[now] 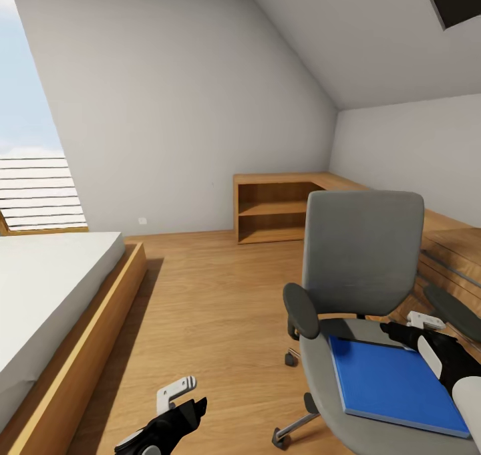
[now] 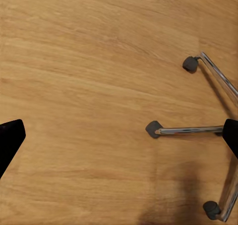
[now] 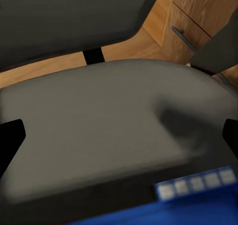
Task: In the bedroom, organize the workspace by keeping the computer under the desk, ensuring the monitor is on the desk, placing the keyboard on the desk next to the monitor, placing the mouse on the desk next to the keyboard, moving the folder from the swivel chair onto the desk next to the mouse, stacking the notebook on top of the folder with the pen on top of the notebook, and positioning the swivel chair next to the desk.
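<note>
Folder lies on the chair seat, not yet moved. Right gripper hovers beside its far edge, jaws wide, empty; left gripper likewise spread above floor.

1. The folder lies flat on the swivel chair seat, right of centre.
2. A bed lies at the left.
3. An open shelf unit stands behind the chair, against the far wall.
</note>
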### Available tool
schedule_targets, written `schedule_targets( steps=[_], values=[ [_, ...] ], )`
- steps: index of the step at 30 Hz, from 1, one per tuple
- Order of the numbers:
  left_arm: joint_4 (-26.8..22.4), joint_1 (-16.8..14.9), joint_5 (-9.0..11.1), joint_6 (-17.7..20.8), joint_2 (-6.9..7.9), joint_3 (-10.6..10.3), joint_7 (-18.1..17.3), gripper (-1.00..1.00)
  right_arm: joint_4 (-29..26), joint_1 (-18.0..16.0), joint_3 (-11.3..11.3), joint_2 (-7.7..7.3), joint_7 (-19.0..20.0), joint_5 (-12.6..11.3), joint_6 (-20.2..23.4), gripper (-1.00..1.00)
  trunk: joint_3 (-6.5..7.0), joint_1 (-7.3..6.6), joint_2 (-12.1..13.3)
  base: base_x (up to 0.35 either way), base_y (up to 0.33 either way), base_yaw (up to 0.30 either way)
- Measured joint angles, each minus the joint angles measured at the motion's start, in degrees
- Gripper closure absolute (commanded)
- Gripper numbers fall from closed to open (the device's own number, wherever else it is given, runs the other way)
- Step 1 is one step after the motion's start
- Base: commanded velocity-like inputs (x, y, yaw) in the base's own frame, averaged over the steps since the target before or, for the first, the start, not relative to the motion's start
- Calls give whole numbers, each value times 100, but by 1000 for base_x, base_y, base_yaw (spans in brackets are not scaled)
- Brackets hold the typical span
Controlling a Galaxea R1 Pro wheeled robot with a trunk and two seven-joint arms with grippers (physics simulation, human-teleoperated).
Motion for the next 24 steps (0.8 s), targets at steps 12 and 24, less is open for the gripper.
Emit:
schedule_targets(
  steps=[12,24],
  values=[
    [0,0,0,0,0,-8,0,-100,-2,0,6,7,-3,0,5,-100,0,0,0,76,0,0],
    [0,0,0,0,0,-17,0,-100,7,0,9,8,-2,4,6,-100,-52,0,0,5,0,0]
  ],
)
